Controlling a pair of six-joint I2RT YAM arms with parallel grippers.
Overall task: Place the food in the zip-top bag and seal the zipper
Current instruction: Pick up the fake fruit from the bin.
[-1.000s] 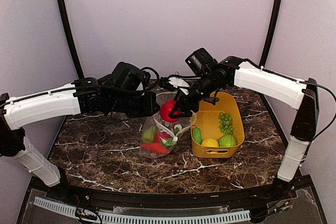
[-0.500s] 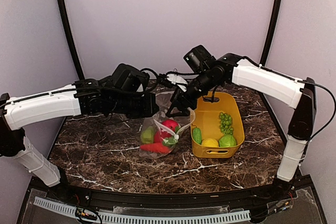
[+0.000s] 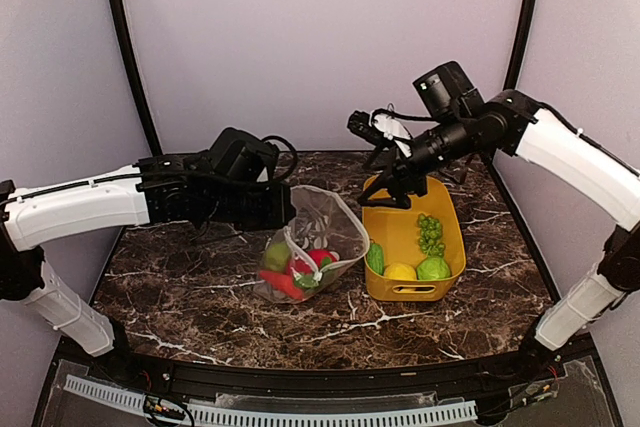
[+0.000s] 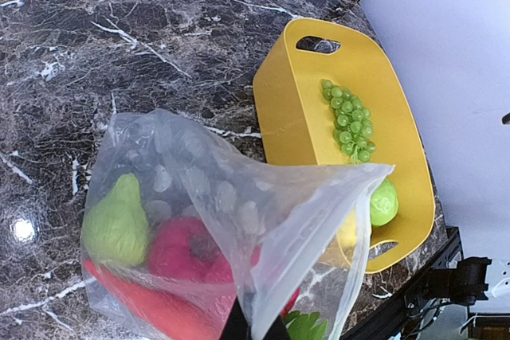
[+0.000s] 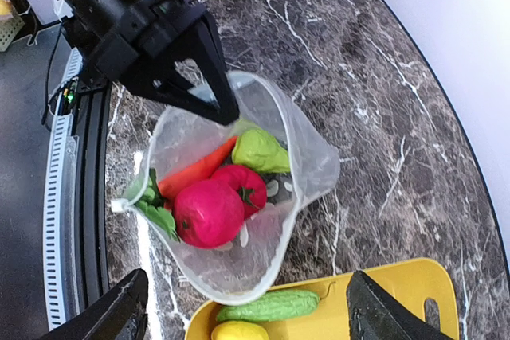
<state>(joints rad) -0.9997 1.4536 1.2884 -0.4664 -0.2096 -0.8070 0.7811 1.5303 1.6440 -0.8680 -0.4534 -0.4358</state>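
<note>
The dark, white-veined marble worktop (image 3: 180, 287) carries two things: the zip-top bag (image 3: 325, 215) near its middle, and a yellow bin (image 3: 400, 287) just beside it, toward the right edge.

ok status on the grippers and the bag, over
Left gripper shut on the zip-top bag rim, mouth held open. Right gripper open, empty, above the yellow bin. Bag part filled, zipper unsealed; grapes and lemon in the bin. Nothing blocking.

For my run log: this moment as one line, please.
left gripper shut on zip-top bag | right gripper open, empty | zipper unsealed
</note>
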